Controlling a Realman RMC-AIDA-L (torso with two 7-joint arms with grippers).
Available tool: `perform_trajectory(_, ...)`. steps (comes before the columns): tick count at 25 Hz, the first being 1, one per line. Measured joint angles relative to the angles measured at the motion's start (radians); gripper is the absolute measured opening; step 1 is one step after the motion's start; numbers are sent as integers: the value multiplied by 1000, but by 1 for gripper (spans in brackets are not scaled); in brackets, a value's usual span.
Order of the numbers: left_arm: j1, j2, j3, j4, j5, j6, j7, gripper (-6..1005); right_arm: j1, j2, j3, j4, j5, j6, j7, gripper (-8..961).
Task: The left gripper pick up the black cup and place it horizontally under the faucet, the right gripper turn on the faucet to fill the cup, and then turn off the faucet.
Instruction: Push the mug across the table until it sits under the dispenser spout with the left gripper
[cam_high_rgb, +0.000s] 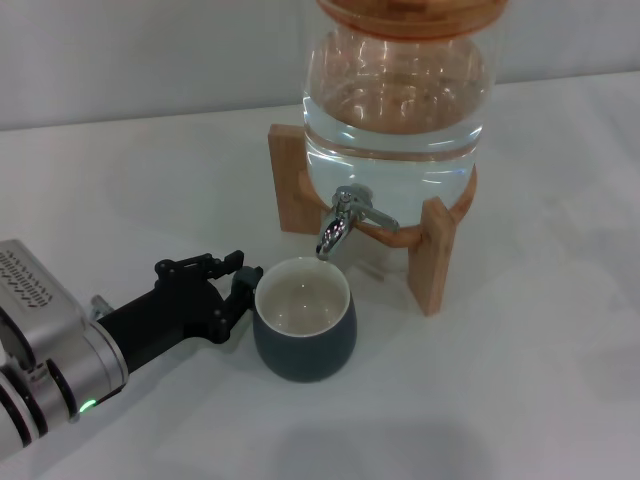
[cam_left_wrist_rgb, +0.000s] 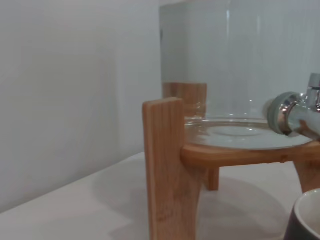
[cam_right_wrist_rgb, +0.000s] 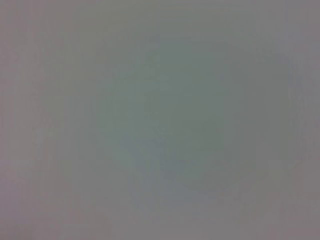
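My left hand (cam_high_rgb: 236, 285) lies low on the white worktop (cam_high_rgb: 520, 380), reaching in at the side of the cup (cam_high_rgb: 304, 322) away from the stand's front leg. Its black fingers (cam_high_rgb: 243, 283) sit at the cup's side where the handle would be, touching it, so I seem to be grasping the cup there, though I cannot see the handle itself or tell for certain whether the grip is closed. The cup stands upright on the worktop, its cream inside showing and looking dry. It sits just in front of the wooden stand (cam_high_rgb: 432, 252), with its far rim right below the spout of the faucet (cam_high_rgb: 346, 220). The faucet sticks out from the base of the glass jar (cam_high_rgb: 396, 90), which holds clear water and rests on the stand. From my left wrist I see the stand's leg (cam_left_wrist_rgb: 170, 170) close by, the faucet (cam_left_wrist_rgb: 295, 114) beside it, and the cup's rim (cam_left_wrist_rgb: 307, 215) at the corner. My right hand appears nowhere.
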Motion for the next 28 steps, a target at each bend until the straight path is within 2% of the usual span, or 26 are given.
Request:
perform_trajectory(14,-10,2,1,0,-34,-22,-25,269,6,0,-5,0,-1,1,0,799)
perform_trajectory(28,-56,0,7,5,-7,-42,-68,272,12,0,-9,0,-2,-2,-1,799)
